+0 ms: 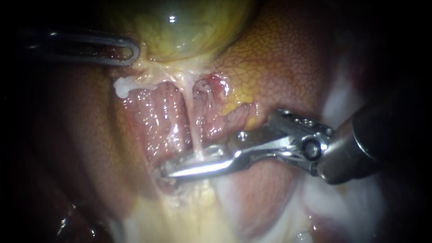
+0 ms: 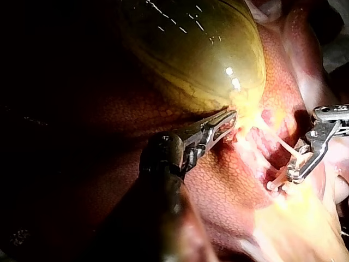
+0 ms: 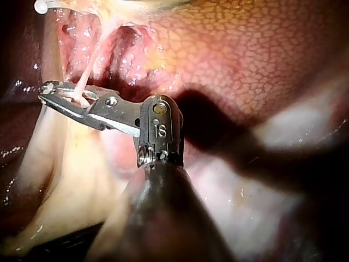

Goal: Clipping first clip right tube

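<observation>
The green-yellow gallbladder (image 1: pixel 180 27) lies at the top, against the orange liver (image 1: pixel 279 58). My left instrument (image 1: pixel 135 51) comes in from the left. Its jaws are shut on the pale tissue at the gallbladder's neck, as the left wrist view also shows (image 2: pixel 232 117). A thin pale tube (image 1: pixel 191 117) runs down from the neck across raw pink tissue. My right instrument (image 1: pixel 168 168) reaches in from the right, jaws shut across the tube's lower end. In the right wrist view the tube (image 3: pixel 87 76) enters between these jaws (image 3: pixel 46 90). I cannot make out a clip.
Pale yellowish fat (image 1: pixel 193 211) lies below the right instrument's jaws. White tissue (image 1: pixel 342 103) shows behind its shaft at the right. In the left wrist view my right instrument (image 2: pixel 292 177) holds pale strands ahead of the left jaws.
</observation>
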`<action>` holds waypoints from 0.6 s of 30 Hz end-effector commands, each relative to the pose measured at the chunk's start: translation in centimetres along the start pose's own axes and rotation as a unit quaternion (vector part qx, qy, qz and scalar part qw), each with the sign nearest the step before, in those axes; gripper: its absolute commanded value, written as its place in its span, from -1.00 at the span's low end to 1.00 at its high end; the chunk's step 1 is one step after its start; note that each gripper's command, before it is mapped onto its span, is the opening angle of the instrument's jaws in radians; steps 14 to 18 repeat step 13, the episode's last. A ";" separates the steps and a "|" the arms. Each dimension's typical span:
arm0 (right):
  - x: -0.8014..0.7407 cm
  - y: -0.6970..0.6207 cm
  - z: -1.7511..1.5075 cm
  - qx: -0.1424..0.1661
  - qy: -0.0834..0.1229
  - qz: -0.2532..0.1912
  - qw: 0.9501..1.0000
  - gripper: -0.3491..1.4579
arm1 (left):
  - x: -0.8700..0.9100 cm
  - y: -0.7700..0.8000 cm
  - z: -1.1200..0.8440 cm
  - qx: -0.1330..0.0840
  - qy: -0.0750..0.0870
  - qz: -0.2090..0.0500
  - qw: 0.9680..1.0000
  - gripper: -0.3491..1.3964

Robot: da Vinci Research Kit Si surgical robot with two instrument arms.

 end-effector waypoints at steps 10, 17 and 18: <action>0.00 0.02 -0.02 -0.001 0.000 0.000 1.000 -1.00 | -0.01 0.00 -0.01 0.000 0.000 0.000 1.000 -1.00; 0.00 0.02 -0.02 -0.001 0.000 0.000 1.000 -1.00 | -0.01 0.00 -0.01 0.000 0.000 0.000 1.000 -1.00; 0.00 0.02 -0.02 -0.001 0.000 0.000 1.000 -1.00 | -0.01 0.00 -0.01 0.000 0.000 0.000 1.000 -1.00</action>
